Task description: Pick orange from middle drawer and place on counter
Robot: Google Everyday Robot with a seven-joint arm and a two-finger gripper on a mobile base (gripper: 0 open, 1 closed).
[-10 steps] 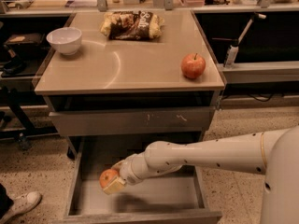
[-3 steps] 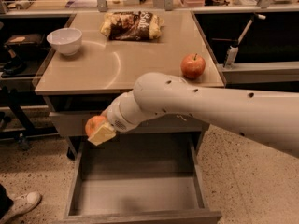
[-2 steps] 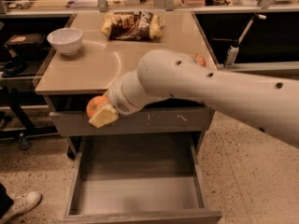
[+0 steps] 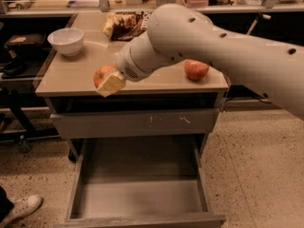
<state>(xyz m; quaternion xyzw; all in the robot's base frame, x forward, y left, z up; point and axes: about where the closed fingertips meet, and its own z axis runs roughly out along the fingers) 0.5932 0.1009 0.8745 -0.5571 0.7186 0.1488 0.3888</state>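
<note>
Counter (image 4: 71,77) front edge: tool (image 4: 109,83) with orange (image 4: 100,74), higher than before

White bowl (image 4: 66,41) up-left of the gripper (image 4: 108,80). Snack bag (image 4: 124,25) above it, red apple (image 4: 196,69) right, scratched drawer front (image 4: 137,122) below, white shoe (image 4: 21,208) far lower-left.

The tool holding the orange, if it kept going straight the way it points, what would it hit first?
Probably the counter near its front left edge: the tool, shut on the orange, points left and slightly down. Depth is unclear; it might clear that edge.
</note>
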